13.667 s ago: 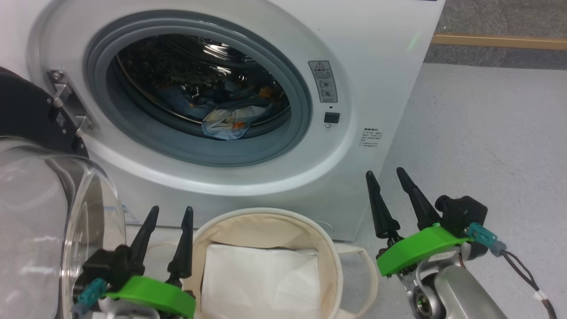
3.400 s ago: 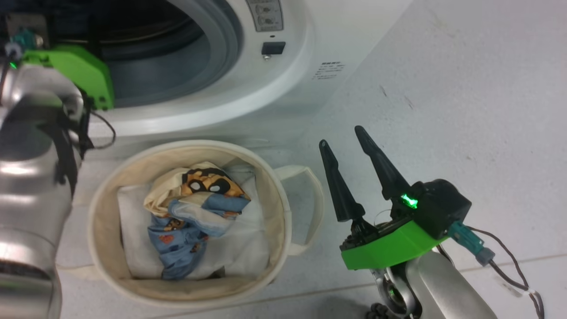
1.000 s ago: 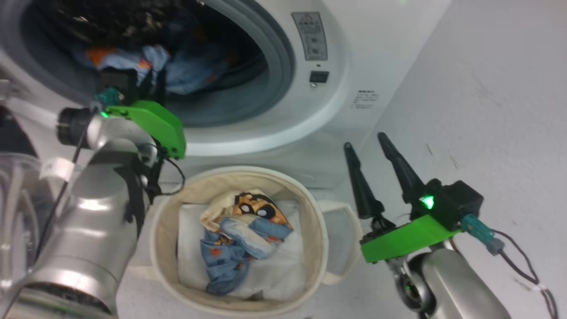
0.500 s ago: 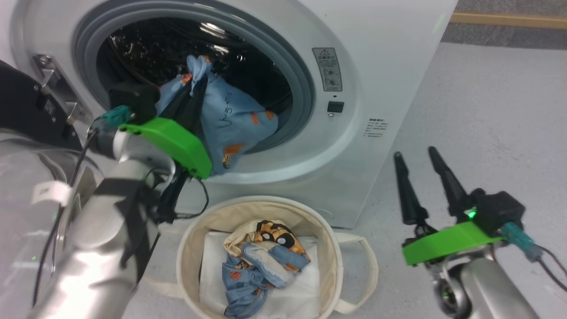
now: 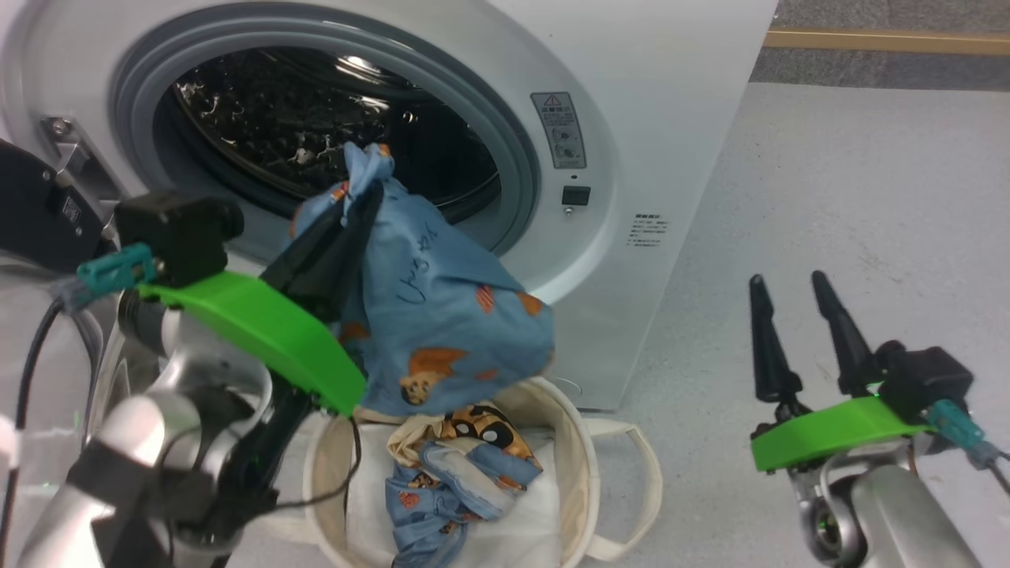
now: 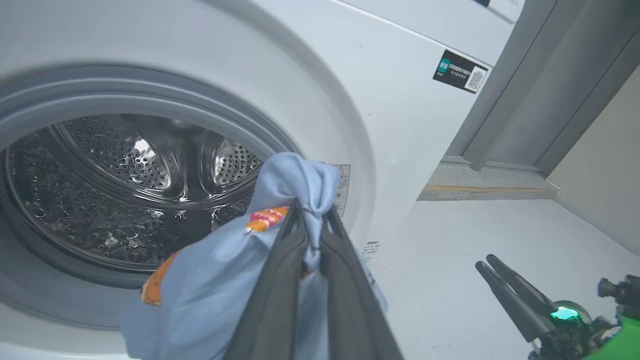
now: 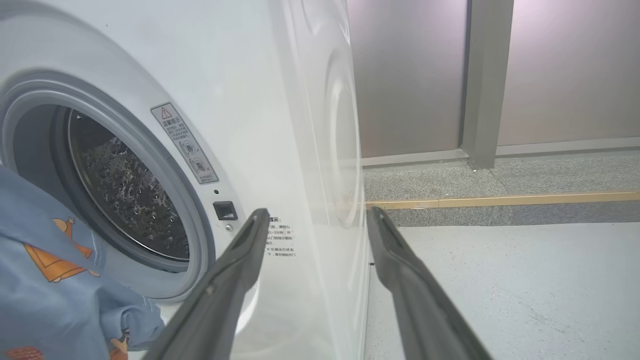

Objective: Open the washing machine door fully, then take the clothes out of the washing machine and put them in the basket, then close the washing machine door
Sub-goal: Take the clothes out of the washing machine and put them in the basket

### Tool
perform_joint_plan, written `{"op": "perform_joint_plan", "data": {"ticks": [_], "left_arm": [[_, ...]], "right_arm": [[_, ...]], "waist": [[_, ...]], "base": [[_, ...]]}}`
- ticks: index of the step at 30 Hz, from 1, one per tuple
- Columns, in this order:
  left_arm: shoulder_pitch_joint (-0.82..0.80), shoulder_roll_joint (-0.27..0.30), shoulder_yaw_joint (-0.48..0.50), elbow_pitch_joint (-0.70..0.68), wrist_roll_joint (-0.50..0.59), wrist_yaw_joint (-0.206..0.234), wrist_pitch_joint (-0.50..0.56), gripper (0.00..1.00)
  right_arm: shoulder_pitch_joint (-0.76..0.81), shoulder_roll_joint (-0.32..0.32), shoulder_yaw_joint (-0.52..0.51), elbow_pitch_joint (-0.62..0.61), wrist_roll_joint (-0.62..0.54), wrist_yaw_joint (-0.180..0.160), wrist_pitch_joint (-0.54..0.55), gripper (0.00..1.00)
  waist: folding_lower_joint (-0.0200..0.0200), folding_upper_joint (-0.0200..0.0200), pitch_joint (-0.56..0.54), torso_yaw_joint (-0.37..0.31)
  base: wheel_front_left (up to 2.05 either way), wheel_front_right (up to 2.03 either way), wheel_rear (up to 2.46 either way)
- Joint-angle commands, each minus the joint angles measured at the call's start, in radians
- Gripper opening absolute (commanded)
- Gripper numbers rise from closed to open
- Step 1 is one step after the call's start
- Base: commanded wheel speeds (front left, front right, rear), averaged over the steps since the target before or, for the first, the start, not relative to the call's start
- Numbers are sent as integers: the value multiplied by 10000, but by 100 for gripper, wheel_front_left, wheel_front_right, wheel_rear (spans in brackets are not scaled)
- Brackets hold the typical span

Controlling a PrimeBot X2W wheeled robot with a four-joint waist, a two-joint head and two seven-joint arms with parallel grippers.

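- The left gripper (image 5: 357, 201) pinches a bunched corner of the light blue garment (image 5: 450, 315), its fingers nearly together on the cloth.
- The garment hangs before the open mouth of the washing machine (image 5: 671, 118), just above the basket (image 5: 590, 473).
- The cream-and-blue piece (image 5: 473, 450) lies in the basket.
- The right gripper (image 5: 789, 280) is empty, fingers wide, over the floor (image 5: 868, 173).
- The washing machine door (image 5: 31, 221) stands open at the left.

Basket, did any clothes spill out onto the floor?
No, nothing looks odd. The blue garment hangs pinched in the left gripper above the basket; the other clothes lie inside it, none on the floor.
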Motion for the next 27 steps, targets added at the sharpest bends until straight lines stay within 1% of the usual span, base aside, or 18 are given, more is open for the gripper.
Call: {"op": "perform_joint_plan", "data": {"ticks": [1, 4, 7, 10, 12, 13, 16, 19, 22, 27], "left_arm": [[-342, 418, 569, -687, 2, 93, 156, 0], [-178, 479, 556, -1359, -75, 297, 467, 0], [67, 541, 429, -1560, -86, 446, 735, 0], [490, 548, 254, -1332, 5, 518, 700, 0], [999, 373, 127, -784, 24, 526, 326, 0], [999, 373, 127, -784, 24, 526, 326, 0], [1454, 125, -38, 111, 16, 367, -223, 0], [1690, -128, -309, 1270, 135, 26, -887, 0], [1663, -420, -517, 2713, 321, -348, -1705, 0], [1250, -979, -953, 5535, 759, -902, -2986, 0]], "right_arm": [[-83, 19, 274, -288, -43, 40, 52, 100], [-79, 44, 536, -247, 3, 40, 111, 100], [-90, 37, 678, -230, 41, 40, 117, 100], [-128, 38, 712, -219, 55, 40, 111, 100], [-189, 51, 671, -255, 49, 40, 95, 100], [-189, 51, 671, -255, 49, 40, 95, 100], [-241, 41, 597, -310, -2, 40, 82, 100], [-282, 33, 538, -376, -52, 40, 80, 100], [-332, 37, 553, -449, -92, 40, 99, 100], [-409, 50, 574, -520, -109, 40, 117, 100]], "waist": [[1, -1, 3, -6], [1, -1, -28, 12], [1, -1, -11, 15], [1, -1, 69, -31], [1, -1, 217, -120], [1, -1, 217, -120], [1, -1, 350, -226], [1, -1, 471, -327], [1, -1, 601, -440], [1, -1, 803, -646]], "base": [[0, 0, 0], [0, 0, 0], [0, 0, 0], [0, 0, 0], [0, 0, 0], [0, 0, 0], [0, 0, 0], [0, 0, 0], [0, 0, 0], [0, 0, 0]]}}
